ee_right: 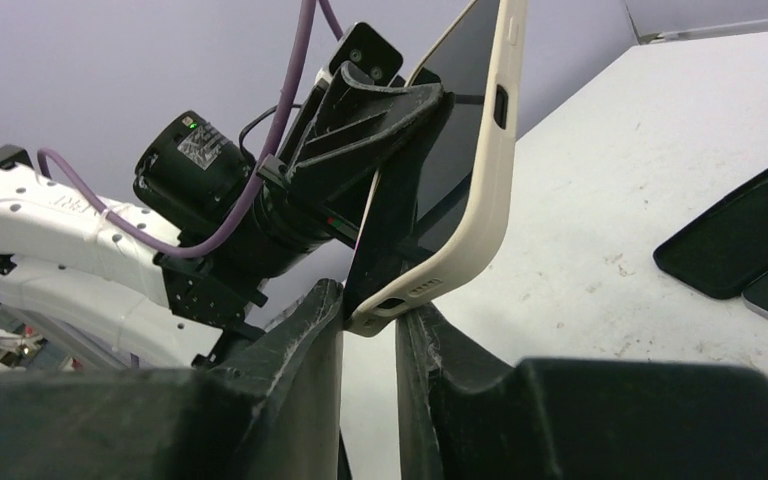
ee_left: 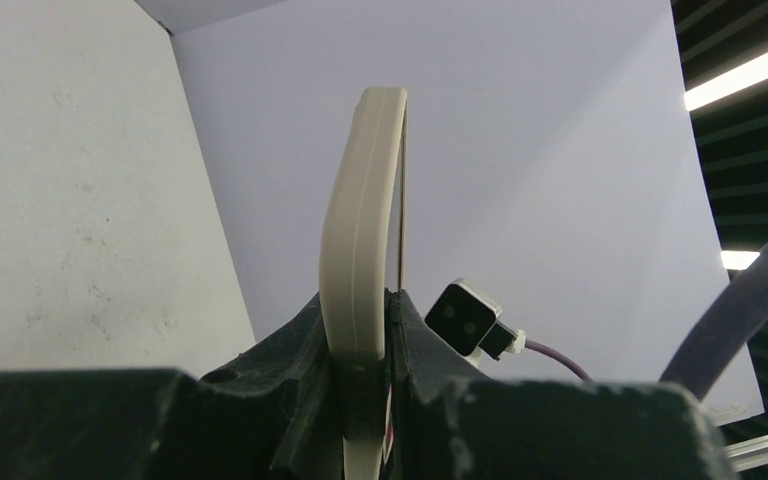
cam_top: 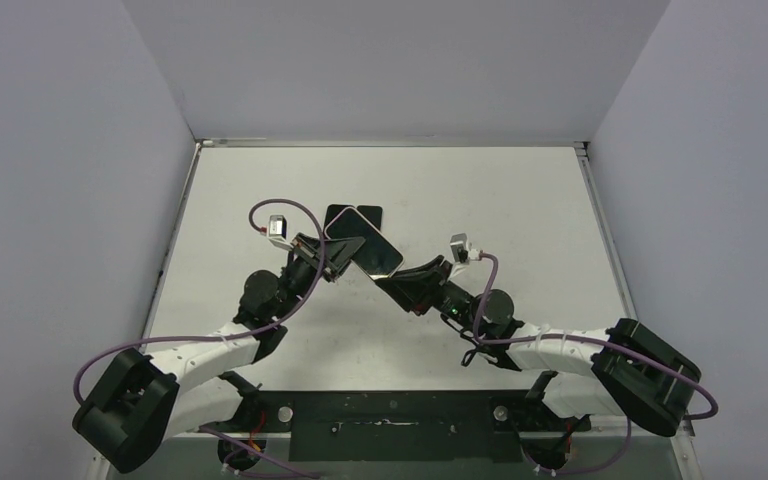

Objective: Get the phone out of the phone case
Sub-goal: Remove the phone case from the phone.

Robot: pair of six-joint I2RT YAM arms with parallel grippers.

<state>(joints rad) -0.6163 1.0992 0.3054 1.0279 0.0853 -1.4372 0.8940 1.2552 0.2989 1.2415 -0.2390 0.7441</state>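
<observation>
white scuffed table (cam_top: 520,200), pale lilac walls (cam_top: 400,60)

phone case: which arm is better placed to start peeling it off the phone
Right, probably. The right gripper pinches the phone case at its bottom corner, where peeling can start. The left gripper clamps phone and case together mid-edge, suiting it to hold.

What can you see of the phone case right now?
The phone case is cream and looks like soft matte rubber, with rounded corners, a slot in its side and small holes along its bottom edge. The dark-screened phone sits in it. It is held off the table, tilted but mostly flat. The left end effector clamps it across front and back; the right end effector pinches a bottom corner.
</observation>
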